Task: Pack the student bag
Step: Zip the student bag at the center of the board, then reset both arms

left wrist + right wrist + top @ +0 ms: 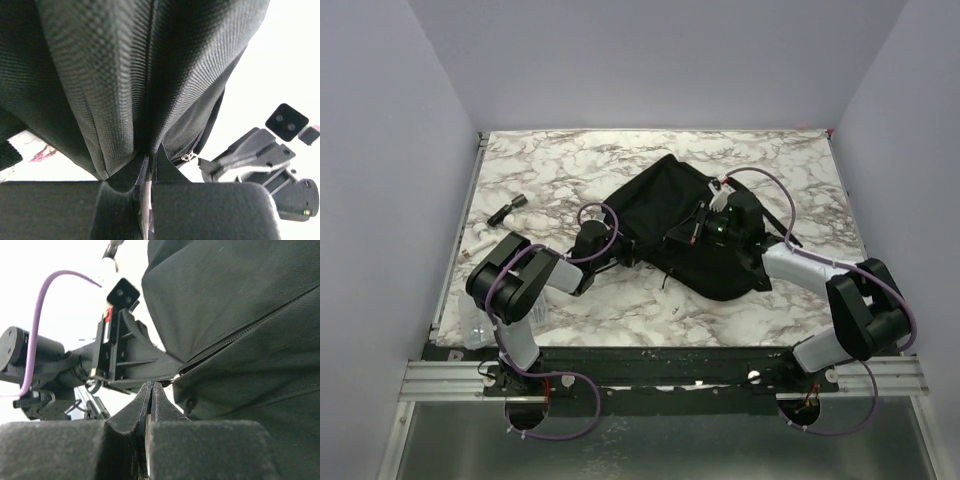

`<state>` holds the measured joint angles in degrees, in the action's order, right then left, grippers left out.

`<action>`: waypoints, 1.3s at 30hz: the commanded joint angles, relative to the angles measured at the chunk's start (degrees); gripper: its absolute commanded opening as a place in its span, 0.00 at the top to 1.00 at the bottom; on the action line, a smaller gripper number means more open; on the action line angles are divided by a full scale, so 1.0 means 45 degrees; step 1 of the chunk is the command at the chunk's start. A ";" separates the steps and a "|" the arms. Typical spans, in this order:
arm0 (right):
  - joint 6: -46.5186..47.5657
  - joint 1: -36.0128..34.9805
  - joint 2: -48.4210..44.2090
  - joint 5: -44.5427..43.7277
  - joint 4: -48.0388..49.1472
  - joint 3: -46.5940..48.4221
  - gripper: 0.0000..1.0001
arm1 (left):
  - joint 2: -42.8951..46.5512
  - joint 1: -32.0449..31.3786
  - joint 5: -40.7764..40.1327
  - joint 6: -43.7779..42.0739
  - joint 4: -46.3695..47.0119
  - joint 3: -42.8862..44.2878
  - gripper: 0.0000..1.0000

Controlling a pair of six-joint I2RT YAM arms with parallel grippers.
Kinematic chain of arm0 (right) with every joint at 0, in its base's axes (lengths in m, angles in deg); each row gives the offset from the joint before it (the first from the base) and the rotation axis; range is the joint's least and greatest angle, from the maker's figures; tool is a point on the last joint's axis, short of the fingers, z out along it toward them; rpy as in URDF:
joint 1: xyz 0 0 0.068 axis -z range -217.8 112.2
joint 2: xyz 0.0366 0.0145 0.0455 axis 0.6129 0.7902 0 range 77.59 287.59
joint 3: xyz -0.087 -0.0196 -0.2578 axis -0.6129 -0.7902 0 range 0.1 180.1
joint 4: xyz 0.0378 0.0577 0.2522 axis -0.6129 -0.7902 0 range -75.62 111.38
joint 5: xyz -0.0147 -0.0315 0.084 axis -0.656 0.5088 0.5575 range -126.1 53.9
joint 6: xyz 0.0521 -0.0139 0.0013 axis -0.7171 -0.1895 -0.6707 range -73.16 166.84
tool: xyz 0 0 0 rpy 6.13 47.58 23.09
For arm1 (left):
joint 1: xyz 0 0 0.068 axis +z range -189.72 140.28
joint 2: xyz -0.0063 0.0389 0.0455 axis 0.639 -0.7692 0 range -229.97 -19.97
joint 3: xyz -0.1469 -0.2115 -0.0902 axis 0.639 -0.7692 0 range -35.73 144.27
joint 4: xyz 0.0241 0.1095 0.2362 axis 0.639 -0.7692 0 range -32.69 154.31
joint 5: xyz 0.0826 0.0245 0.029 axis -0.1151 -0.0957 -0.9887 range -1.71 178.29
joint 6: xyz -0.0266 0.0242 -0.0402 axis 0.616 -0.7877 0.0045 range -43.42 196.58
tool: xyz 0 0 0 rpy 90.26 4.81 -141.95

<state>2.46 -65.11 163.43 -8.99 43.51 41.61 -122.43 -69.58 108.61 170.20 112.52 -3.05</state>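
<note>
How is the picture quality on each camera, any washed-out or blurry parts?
Top view: soft even light, sharp, but the student bag is a near-featureless black mass on the marble table. Left wrist view: background blown out white, bag weave crisp, the left gripper's pads blurred. Right wrist view: same white washout, zip legible, the right gripper's pads soft.

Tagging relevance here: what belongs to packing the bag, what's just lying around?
In the job: student bag; left gripper, pinching its fabric; right gripper, shut by its zip.
Lying about: small dark cylinder; small white item, both on the table left of the bag.
</note>
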 commanded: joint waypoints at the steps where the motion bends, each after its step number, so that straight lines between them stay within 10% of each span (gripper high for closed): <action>1: 0.0018 0.1266 -0.0583 0.0454 -0.0329 0.1226 1.00 | -0.0002 0.0089 -0.0929 -0.0647 0.1103 -0.0979 1.00; 14: -0.0886 0.5986 0.4275 0.0795 0.1369 0.4728 1.00 | -0.0624 0.0427 0.0246 -0.1787 0.1826 -0.1670 1.00; 21: 0.0801 0.5988 0.4375 0.0470 -0.1702 0.5571 0.99 | -0.0541 0.0485 0.1306 -0.2187 0.1608 -0.1123 0.99; 27: 0.2739 0.5981 0.2825 -0.0225 -0.4578 0.5130 0.60 | 0.0153 0.0504 0.1249 -0.2889 0.1601 -0.1484 0.56; 39: 0.3765 0.3159 -0.2002 -0.2129 -0.7413 0.3296 0.27 | 0.4740 0.0468 0.1732 -0.4715 -0.1036 -0.2374 0.48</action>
<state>15.62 -45.02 161.75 -14.76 16.03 60.50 -110.65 -67.53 114.82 155.69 116.34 -11.74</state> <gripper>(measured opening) 0.692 0.502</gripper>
